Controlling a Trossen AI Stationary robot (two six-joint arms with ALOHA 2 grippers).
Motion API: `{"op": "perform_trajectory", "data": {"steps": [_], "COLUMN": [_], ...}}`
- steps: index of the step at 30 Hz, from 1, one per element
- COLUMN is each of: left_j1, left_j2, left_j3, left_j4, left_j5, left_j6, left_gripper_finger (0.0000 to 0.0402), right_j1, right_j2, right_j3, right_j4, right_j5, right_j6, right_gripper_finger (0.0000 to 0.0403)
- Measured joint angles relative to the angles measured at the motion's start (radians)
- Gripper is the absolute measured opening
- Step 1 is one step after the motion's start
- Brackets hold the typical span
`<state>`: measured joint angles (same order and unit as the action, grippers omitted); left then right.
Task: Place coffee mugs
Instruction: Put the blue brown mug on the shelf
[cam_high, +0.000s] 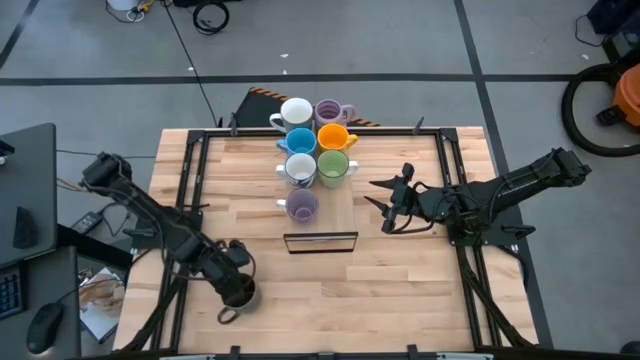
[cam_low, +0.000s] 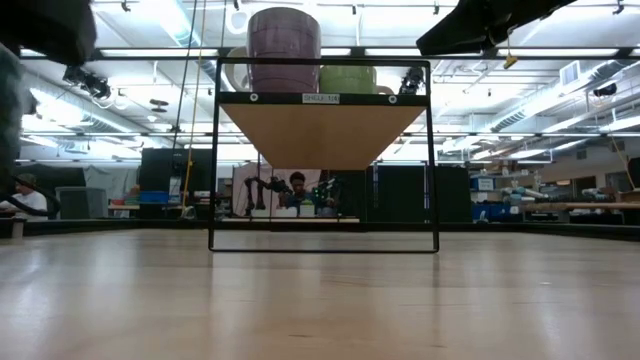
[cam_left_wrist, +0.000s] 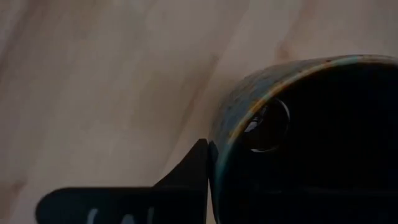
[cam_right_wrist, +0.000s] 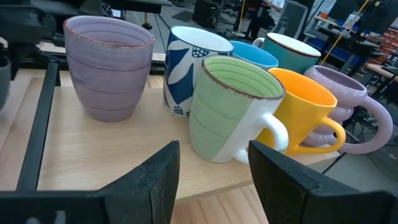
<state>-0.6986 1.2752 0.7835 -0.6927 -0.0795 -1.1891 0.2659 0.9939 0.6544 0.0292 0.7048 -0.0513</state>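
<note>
A dark olive mug with a speckled rim is held just over the table near its front left, handle toward the near edge. My left gripper is down on it from above, shut on its wall. Several more mugs stand on the raised wooden shelf: white, lilac, blue, orange, blue-patterned white, green and, in front, another lilac. My right gripper hovers open to the right of the shelf, facing the green mug. My left gripper has the dark olive mug by its wall just under the rim. One finger lies against the outside of the wall; the other is lost in the mug's dark inside. The fingers come from above, slanting down. The mug is upright, just off the table.
The shelf rests on a black wire frame at the table's middle, toward the far edge. Black rails run along the table's left and right sides. Bare wood lies between the shelf and the near edge.
</note>
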Motion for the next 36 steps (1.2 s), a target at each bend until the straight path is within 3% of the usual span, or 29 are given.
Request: {"op": "perform_trajectory", "data": {"steps": [11,26,36], "left_j1": [0.163,0.338,0.359], "left_j2": [0.134,0.474,0.54], "left_j3": [0.179,0.563,0.601], "left_j4": [0.002,-0.066,-0.13], "left_j5": [0.004,0.127,0.163], "left_j6": [0.215,0.603,0.628], "left_gripper_finger": [0.0041,0.0041,0.0045], "right_j1": [0.001,0.068,0.119], "right_j2": [0.0,0.0,0.0], "right_j3": [0.0,0.0,0.0], "right_j4": [0.0,-0.087,-0.095], "right_j5": [0.0,-0.003,0.009], "right_j6": [0.008,0.06,0.086], "right_gripper_finger": [0.0197,0.0197,0.0197]}}
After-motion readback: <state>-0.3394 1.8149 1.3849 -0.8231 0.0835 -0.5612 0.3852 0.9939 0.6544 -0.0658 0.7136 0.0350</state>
